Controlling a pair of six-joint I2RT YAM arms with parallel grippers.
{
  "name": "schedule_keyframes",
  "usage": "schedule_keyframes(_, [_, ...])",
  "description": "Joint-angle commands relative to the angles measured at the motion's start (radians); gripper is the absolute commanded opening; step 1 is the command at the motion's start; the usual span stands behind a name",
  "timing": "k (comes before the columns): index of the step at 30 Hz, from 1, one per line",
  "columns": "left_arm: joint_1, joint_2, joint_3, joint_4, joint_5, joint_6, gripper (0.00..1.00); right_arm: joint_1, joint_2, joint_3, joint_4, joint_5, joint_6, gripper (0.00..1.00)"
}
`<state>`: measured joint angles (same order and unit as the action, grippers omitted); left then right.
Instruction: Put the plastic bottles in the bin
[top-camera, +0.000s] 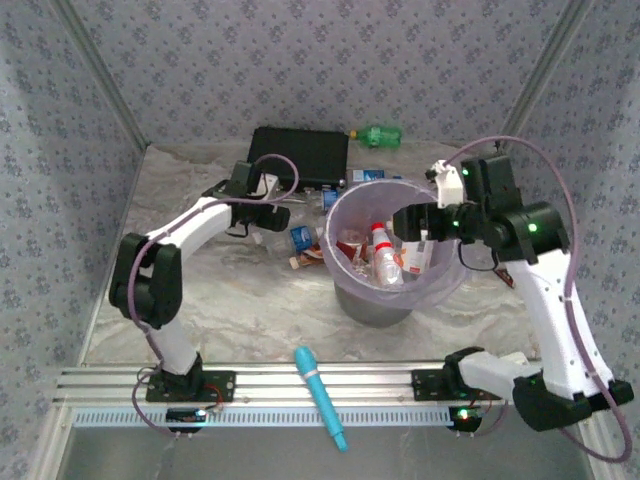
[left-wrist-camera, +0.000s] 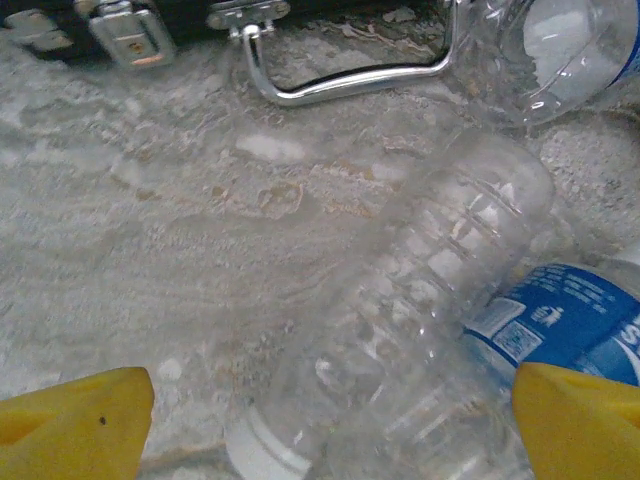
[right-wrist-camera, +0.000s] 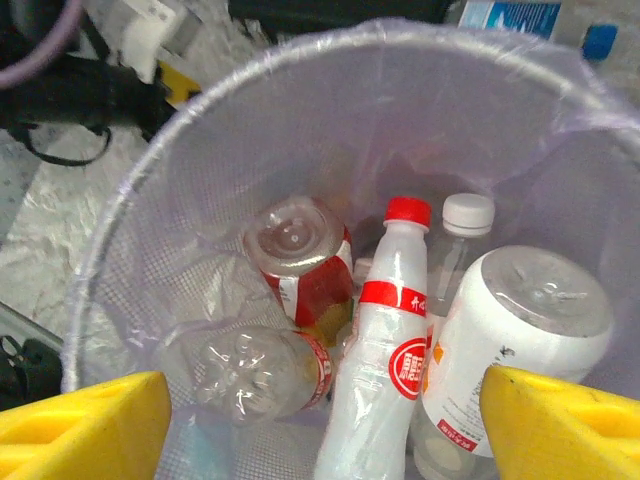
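A clear bottle (left-wrist-camera: 420, 300) is seen lying inside the wide-open left gripper (left-wrist-camera: 330, 400), cap end nearest, its long body probably pointed at the bench's (left-wrist-camera: 150, 220) far edge.

The bin (top-camera: 375, 305) gapes wide. Its bottles (right-wrist-camera: 385, 340) lie low, leaving room above them beneath the spread right fingers (right-wrist-camera: 80, 425). Left of it things are tight: a clear bottle (left-wrist-camera: 420, 300) lies between the spread left fingers (left-wrist-camera: 70, 415), a blue-labelled bottle (left-wrist-camera: 560, 320) against it, the black box (top-camera: 300, 155) just behind. On the near surface (top-camera: 240, 320) only a cyan stick (top-camera: 320, 395) lies in the way.
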<state>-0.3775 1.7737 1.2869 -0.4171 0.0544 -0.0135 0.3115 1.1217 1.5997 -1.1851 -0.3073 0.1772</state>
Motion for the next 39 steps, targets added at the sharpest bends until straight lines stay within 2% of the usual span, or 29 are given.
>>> schedule_keyframes(1, [0.008, 0.061, 0.078, -0.053, 0.069, 0.111, 0.92, -0.022, -0.012, -0.024, 0.030, -0.023, 0.030, 0.82])
schedule_keyframes(15, [0.026, 0.236, 0.196, -0.109, 0.044, 0.148, 0.91, -0.064, -0.025, -0.052, 0.025, -0.035, 0.024, 0.82])
schedule_keyframes(24, [0.085, 0.228, 0.155, -0.085, 0.064, 0.075, 0.82, -0.079, -0.023, -0.060, 0.034, -0.037, 0.022, 0.82])
schedule_keyframes(29, [0.092, 0.232, 0.155, -0.100, 0.070, 0.058, 0.74, -0.081, -0.017, -0.064, 0.048, -0.044, 0.025, 0.81])
schedule_keyframes(34, [0.099, 0.248, 0.173, -0.129, 0.056, 0.030, 0.57, -0.082, -0.014, -0.054, 0.048, -0.046, 0.025, 0.81])
schedule_keyframes(39, [0.104, 0.217, 0.166, -0.136, 0.043, 0.007, 0.51, -0.083, -0.017, -0.050, 0.046, -0.046, 0.027, 0.81])
